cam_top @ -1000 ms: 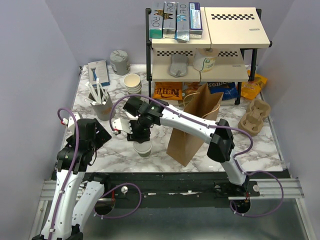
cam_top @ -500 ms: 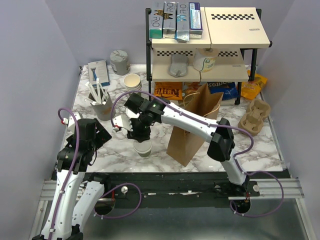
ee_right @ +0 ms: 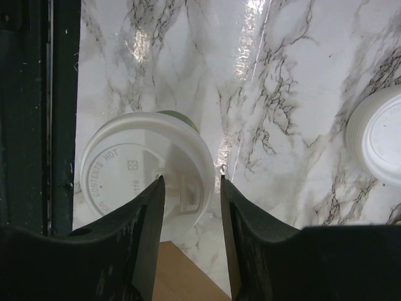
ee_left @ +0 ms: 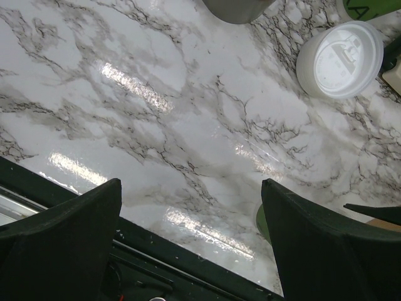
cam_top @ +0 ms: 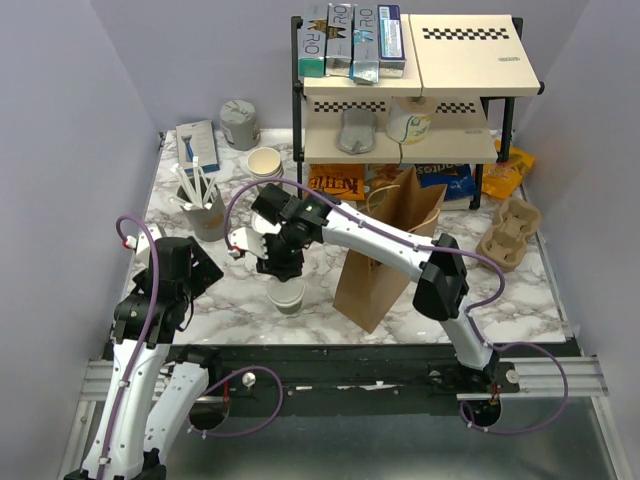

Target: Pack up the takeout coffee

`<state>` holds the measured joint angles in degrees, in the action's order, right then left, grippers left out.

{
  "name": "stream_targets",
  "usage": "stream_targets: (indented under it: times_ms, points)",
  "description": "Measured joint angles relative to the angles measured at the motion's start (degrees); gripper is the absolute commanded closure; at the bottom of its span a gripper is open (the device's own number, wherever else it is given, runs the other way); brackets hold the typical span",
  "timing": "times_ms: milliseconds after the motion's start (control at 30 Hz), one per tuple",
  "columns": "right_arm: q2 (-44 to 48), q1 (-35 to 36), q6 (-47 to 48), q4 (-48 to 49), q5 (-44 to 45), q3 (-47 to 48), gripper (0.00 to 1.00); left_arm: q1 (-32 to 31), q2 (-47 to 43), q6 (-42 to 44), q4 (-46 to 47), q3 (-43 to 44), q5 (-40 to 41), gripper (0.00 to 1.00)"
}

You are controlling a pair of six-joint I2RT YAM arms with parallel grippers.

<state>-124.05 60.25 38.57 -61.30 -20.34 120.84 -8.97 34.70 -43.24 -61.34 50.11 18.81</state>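
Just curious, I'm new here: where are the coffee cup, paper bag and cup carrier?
takeout coffee (cam_top: 288, 297), top view, on its white lid.
brown paper bag (cam_top: 370, 285), top view, on its front face.
cardboard cup carrier (cam_top: 508, 235), top view, on its middle.

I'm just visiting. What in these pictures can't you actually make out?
- Cup: whether it holds coffee; its lid covers it in every view.
- Paper bag: its inside; the overhead camera sees mostly its side.
- Round white thing, right wrist view: cut off by the right edge.
- Right end effector: its height above the lid; the arm hides it overhead.
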Motion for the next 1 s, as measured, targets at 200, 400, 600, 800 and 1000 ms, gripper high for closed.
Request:
stream_targets:
  times_ms: [200, 400, 600, 800, 1000]
  points:
    - [-0.7, 0.0, -0.2, -0.4, 0.0, 0.2, 0.69, 0.0, 0.0, 0.1, 0.2, 0.0, 0.0, 0.01]
    - [-1.0, 0.0, -0.5, -1.0, 0.0, 0.9, 0.82, 0.0, -0.2, 0.1, 0.4, 0.0, 0.0, 0.01]
    - [-1.0, 0.0, -0.9, -1.3, -0.2, 1.0, 0.99, 0.0, -0.9, 0.1, 0.5, 0.0, 0.0, 0.01]
    - [0.2, 0.0, -4.8, 0.1, -0.5, 0.0, 0.99, 0.0, -1.3, 0.1, 0.5, 0.0, 0.0, 0.01]
    - [5.9, 0.0, -14.3, 3.0, 1.5, -2.1, 0.99, 0.0, -2.7, 0.1, 0.4, 0.0, 0.0, 0.01]
